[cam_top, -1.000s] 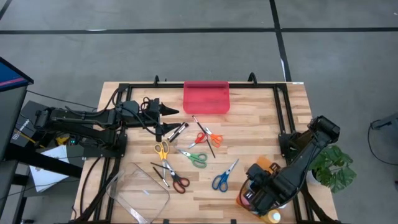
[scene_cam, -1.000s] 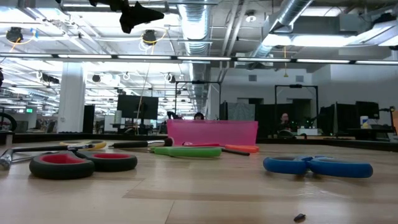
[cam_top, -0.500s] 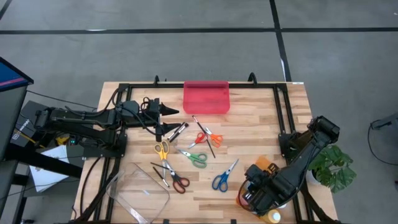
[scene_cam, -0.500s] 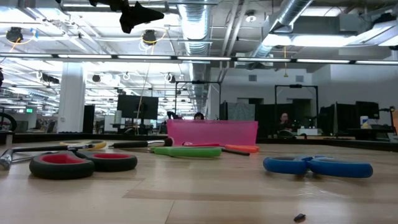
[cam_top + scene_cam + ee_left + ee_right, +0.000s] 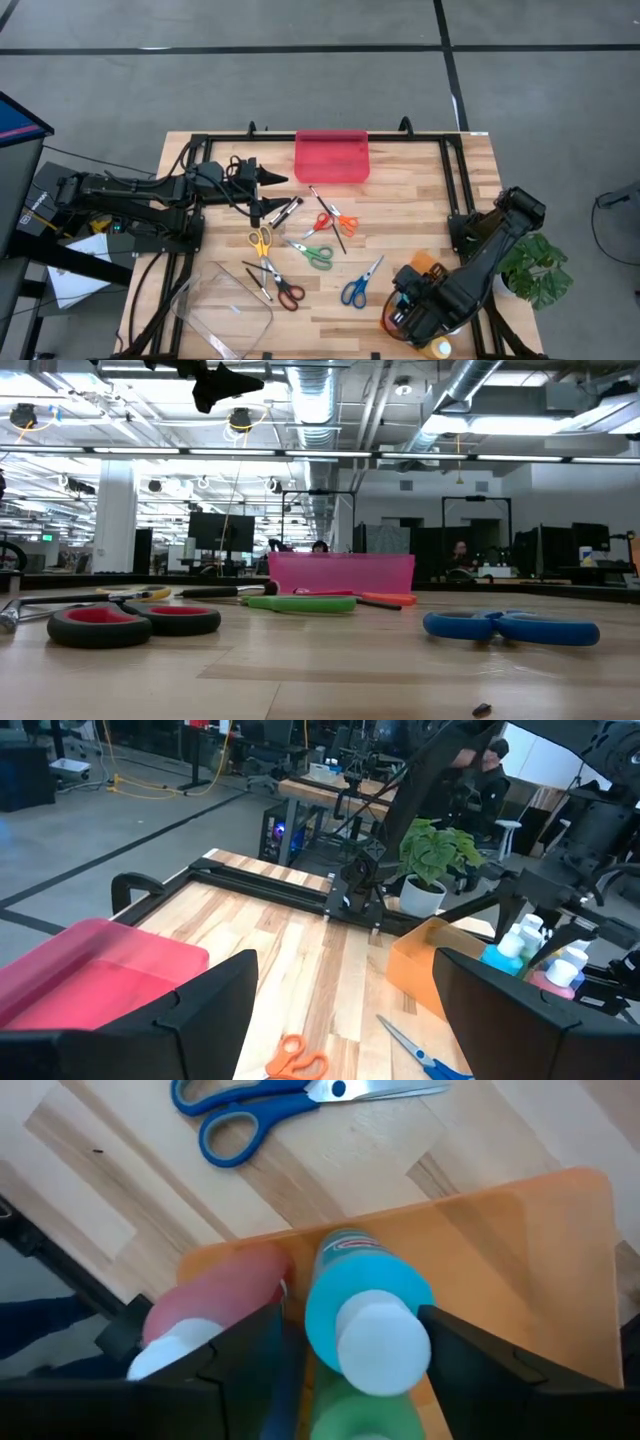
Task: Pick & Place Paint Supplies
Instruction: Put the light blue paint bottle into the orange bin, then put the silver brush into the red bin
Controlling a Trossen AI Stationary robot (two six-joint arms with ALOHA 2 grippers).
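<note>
The right gripper (image 5: 345,1345) stands over the orange tray (image 5: 520,1240) at the counter's near right corner, its jaws wide on both sides of the blue paint bottle (image 5: 365,1315), not pressing it. The left gripper (image 5: 278,180) waits wide open, far left.

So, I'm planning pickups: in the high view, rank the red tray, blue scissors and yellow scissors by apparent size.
1. red tray, clearly largest.
2. blue scissors.
3. yellow scissors, looking only slightly smaller, so that order is unsure.

No readable text, label, brand, number or sign on anything
</note>
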